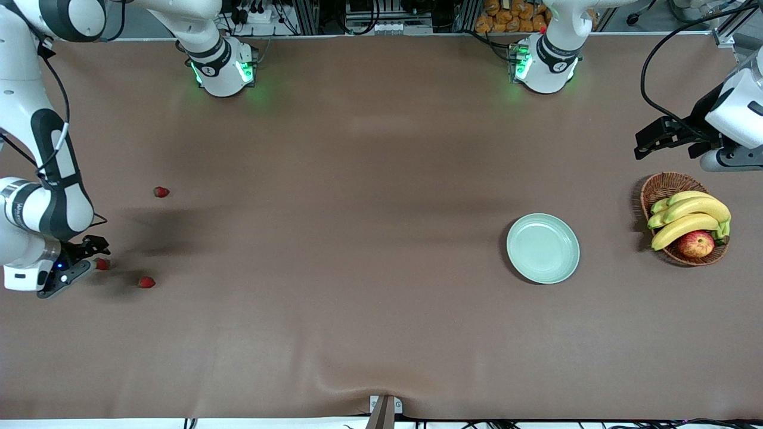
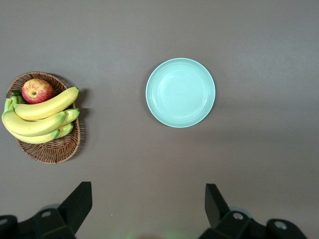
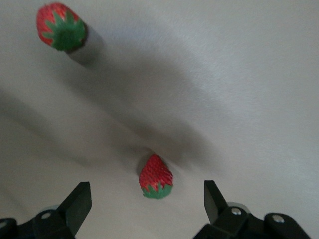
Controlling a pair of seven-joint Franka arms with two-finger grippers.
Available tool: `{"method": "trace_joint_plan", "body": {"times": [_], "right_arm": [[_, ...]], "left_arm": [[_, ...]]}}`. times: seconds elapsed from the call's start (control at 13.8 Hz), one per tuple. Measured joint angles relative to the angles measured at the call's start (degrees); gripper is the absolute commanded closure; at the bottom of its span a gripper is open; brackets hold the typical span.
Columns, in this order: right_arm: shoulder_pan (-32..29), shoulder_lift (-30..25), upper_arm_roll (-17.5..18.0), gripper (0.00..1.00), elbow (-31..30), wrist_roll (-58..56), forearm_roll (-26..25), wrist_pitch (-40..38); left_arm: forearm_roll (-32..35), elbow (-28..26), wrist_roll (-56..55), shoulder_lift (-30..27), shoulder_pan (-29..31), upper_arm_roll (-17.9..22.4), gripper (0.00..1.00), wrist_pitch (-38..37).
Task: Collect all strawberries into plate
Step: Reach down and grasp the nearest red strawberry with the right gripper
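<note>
Three strawberries lie at the right arm's end of the table. One (image 1: 102, 264) sits just ahead of my right gripper (image 1: 88, 263), which is open and low over it. In the right wrist view this berry (image 3: 156, 178) lies between the two open fingers, untouched, with the gripper (image 3: 147, 201) still above it. A second berry (image 1: 146, 282) lies beside it, a little nearer the front camera, and shows in the right wrist view (image 3: 61, 26). The third (image 1: 161, 192) lies farther back. The mint-green plate (image 1: 542, 248) (image 2: 180, 92) holds nothing. My left gripper (image 1: 642, 146) (image 2: 148, 209) is open, empty and waits high up.
A wicker basket (image 1: 658, 186) (image 2: 55, 149) with bananas (image 1: 691, 215) and a red-yellow apple (image 1: 695, 243) stands at the left arm's end, beside the plate. The brown table cover has a wrinkle at the front edge (image 1: 357, 381).
</note>
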Motion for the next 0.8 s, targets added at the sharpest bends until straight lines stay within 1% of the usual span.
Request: {"method": "trace_joint_plan", "body": {"times": [0.36,0.58,0.73,0.8], "right_arm": [[-1.18,3.2,-0.02,0.0,0.26,-0.63,0.0,3.22],[-1.27,3.66,-0.01,0.0,0.69,-1.18,0.0,3.48],[-1.29,3.67,-0.01,0.9,0.94,-1.24,0.0,3.62],[-1.37,3.67,-0.01,1.0,1.01,-1.24,0.0,3.68]], "left_arm": [[0.0,-0.03,-0.98,0.01,0.0,-0.08,0.0,0.0],[0.0,-0.05,-0.98,0.26,-0.02,-0.19,0.0,0.0],[0.0,-0.06,-0.98,0.54,-0.02,-0.22,0.0,0.02],[0.0,-0.06,-0.98,0.65,-0.02,-0.22,0.0,0.02]]}}
